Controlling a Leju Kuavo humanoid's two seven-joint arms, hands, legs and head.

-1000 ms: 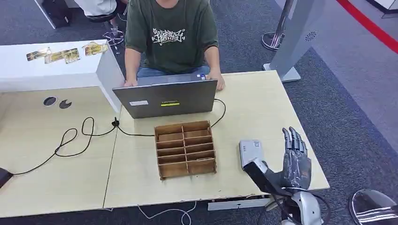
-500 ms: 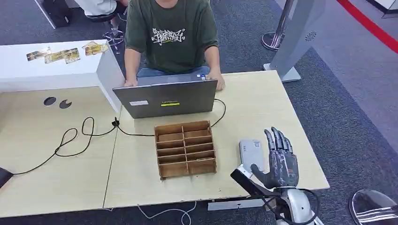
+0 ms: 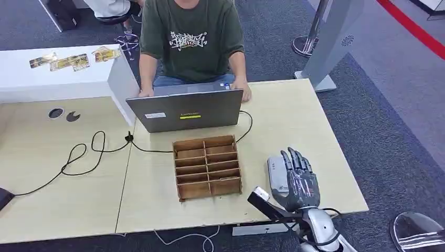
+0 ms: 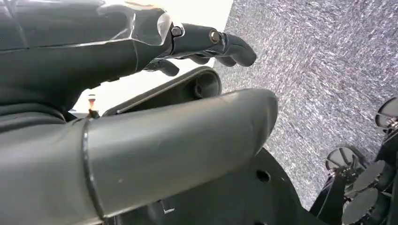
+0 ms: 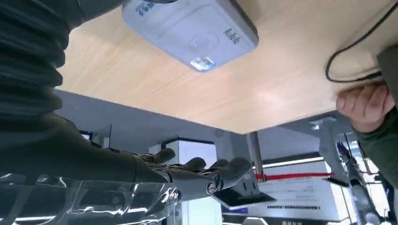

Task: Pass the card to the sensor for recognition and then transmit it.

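My right hand (image 3: 302, 184) hovers over the near part of the grey card reader (image 3: 277, 169), with its fingers stretched out toward the laptop. It holds nothing. In the right wrist view the reader (image 5: 197, 28) lies on the wooden tabletop. My left hand (image 4: 206, 40) hangs beside my body over the carpet, fingers loosely extended and holding nothing.
A wooden divided box (image 3: 207, 167) stands just left of the reader. Behind it, a person (image 3: 191, 37) sits at an open laptop (image 3: 184, 110), one hand (image 5: 366, 105) at its edge. A black cable (image 3: 84, 157) runs across the table (image 3: 63, 205). A white counter (image 3: 57, 81) carries several cards.
My right hand has moved left, from beside the reader to over it. The person and the other objects have stayed where they were.
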